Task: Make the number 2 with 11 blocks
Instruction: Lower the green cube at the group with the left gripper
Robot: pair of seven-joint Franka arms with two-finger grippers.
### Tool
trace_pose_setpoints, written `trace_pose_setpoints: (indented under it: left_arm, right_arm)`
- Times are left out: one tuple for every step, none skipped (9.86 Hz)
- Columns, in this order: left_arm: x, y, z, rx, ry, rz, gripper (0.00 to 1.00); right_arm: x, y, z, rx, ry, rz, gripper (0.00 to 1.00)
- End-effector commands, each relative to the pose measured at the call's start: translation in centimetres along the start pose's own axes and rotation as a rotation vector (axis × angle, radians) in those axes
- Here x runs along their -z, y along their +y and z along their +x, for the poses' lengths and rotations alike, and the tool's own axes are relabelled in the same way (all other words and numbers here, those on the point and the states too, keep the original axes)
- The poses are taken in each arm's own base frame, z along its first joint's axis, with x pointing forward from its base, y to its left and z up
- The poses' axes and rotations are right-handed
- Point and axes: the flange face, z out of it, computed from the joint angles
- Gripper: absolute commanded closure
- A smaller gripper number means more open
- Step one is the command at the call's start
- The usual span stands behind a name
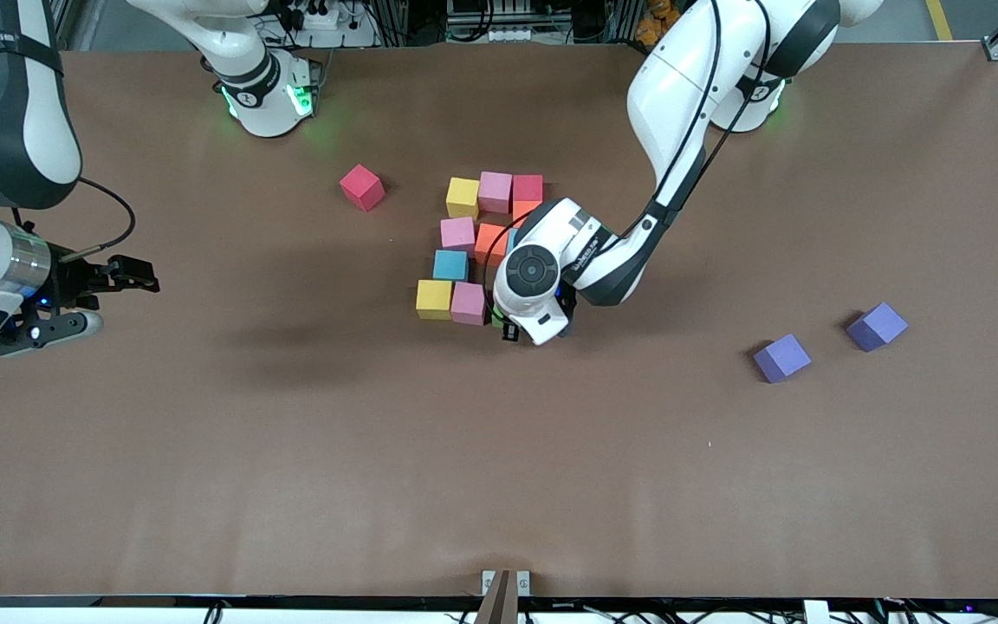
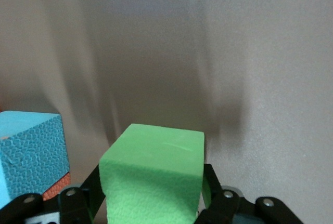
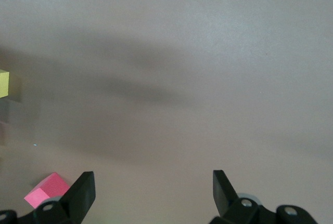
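Front view: the number 2 [image 1: 473, 247] is sitting mid-surface, a little toward the edge where the bases stand. It is looking all but finished. Three blocks are making the row nearest the bases, one is dropping down on the left arm's side, a middle row is crossing, a light blue block [image 1: 450, 265] is stepping down, and yellow [image 1: 434, 299] and pink [image 1: 468, 303] are starting the foot. The left arm is covering the foot's last cell. The digit's long axis is running from the bases' edge toward the camera's edge, with its head toward the bases. A red cube [image 1: 362, 187] is lying loose toward the right arm's end, and two purple cubes [image 1: 781, 358] are lying toward the left arm's end. The right gripper [image 1: 145, 279] is waiting over bare surface [image 1: 291, 451].

Left wrist view: the left gripper [image 2: 151, 195] is flanking the green block [image 2: 153, 172], which looks like the last piece. Whether its fingers [image 2: 210, 193] are squeezing or letting go, I cannot tell.

Right wrist view: the fingers [image 3: 83, 190] are standing wide and holding nothing.
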Motion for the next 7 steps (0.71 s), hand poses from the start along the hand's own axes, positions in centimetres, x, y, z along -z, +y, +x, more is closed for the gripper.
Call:
trace_pose_setpoints:
  left_arm:
    - [0.7, -0.2, -0.4, -0.015, 0.013, 0.013, 0.21]
    - [0.7, -0.2, -0.4, -0.015, 0.015, 0.017, 0.21]
    - [0.8, -0.4, -0.5, -0.018, 0.018, 0.025, 0.21]
    - [1.1, -0.5, -0.7, -0.02, 0.015, 0.021, 0.21]
    - [1.2, -0.5, -0.6, -0.019, 0.016, 0.022, 0.21]
    - [1.7, -0.4, -0.6, -0.02, 0.015, 0.016, 0.21]
    - [2.2, -0.4, -0.6, -0.021, 0.014, 0.014, 0.21]
  right_arm:
    - [0.1, 0.5, -0.4, 0.007, -0.004, 0.0, 0.0]
    - [0.1, 0.5, -0.4, 0.009, -0.004, 0.0, 0.0]
    - [0.1, 0.5, -0.4, 0.009, -0.006, 0.001, 0.0]
    - [0.1, 0.5, -0.4, 0.009, -0.004, 0.001, 0.0]
    - [0.1, 0.5, -0.4, 0.01, -0.004, 0.001, 0.0]
    - [0.2, 0.5, -0.4, 0.01, -0.003, 0.0, 0.0]
    - [0.1, 0.5, -0.4, 0.01, -0.004, 0.0, 0.0]
